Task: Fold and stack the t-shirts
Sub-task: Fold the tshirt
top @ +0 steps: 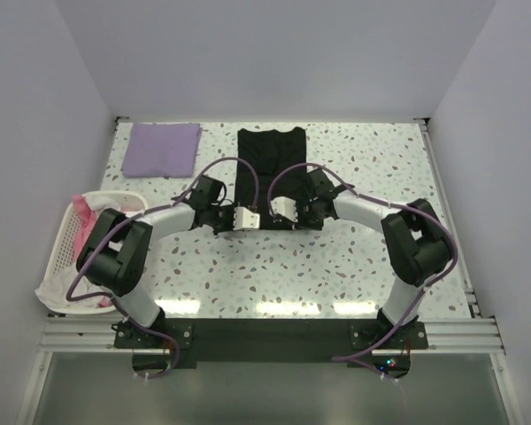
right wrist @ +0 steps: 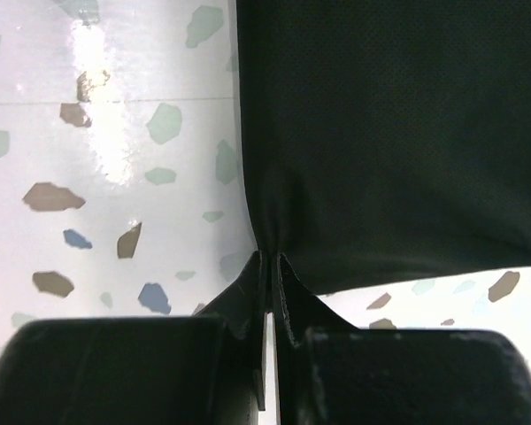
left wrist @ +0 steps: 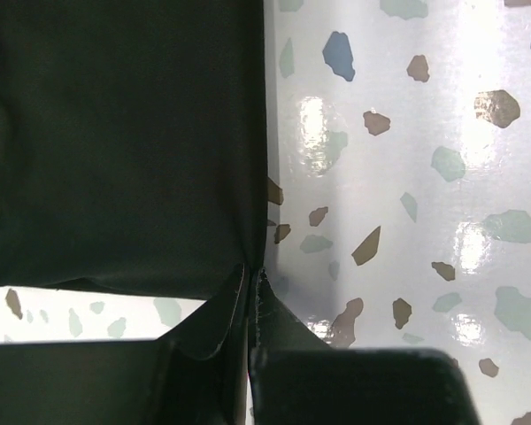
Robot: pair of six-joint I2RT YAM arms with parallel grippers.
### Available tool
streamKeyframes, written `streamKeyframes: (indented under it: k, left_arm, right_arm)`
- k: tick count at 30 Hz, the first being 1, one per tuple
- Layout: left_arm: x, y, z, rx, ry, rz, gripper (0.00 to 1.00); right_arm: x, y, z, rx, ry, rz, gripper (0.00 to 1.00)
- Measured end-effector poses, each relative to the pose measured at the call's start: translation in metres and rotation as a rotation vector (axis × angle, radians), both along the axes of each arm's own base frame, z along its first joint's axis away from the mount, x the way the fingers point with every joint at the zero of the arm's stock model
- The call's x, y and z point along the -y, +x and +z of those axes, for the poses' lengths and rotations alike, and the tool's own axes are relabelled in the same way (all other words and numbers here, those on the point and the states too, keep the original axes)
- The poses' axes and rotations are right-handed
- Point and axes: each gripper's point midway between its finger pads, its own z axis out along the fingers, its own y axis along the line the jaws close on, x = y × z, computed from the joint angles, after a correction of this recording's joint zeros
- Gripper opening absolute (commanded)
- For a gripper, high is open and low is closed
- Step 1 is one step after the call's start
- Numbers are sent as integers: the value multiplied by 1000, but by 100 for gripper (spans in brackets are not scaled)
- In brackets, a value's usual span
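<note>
Left claw (left wrist: 250, 271) and right claw (right wrist: 273, 259) pinch black t-shirt (top: 270, 159).

Black t-shirt (top: 270, 164) near hem: was covered by both wrists in the top view.
Left pincer (left wrist: 250, 270): cloth inside its closed jaws at the shirt's near-left corner was hidden.
Right pincer (right wrist: 272, 258): likewise at the shirt's near-right corner.
Laundry basket (top: 66, 243), left of the shirt: contents were pink and white cloth.

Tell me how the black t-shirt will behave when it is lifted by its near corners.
Probably floppy: the black t-shirt puckers where the left end effector and right end effector pinch it, so it should sag between them. It looks thin and light, likely to drag easily over the glossy table.
</note>
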Motion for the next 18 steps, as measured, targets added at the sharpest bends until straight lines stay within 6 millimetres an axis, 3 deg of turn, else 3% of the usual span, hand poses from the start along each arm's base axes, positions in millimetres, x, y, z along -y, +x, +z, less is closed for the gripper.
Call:
streamKeyframes:
  k: [4, 10, 14, 18]
  left_arm:
    - [2, 8, 25, 0, -18, 17, 0]
    - [10, 25, 80, 88, -71, 19, 0]
    - [7, 11, 89, 70, -68, 10, 0]
    - [9, -20, 92, 29, -62, -30, 0]
  right_arm:
    - [4, -1, 17, -22, -9, -13, 0]
    - [-1, 16, 74, 39, 38, -43, 0]
    - [3, 4, 89, 23, 39, -41, 0]
    - [7, -32, 96, -37, 38, -9, 0]
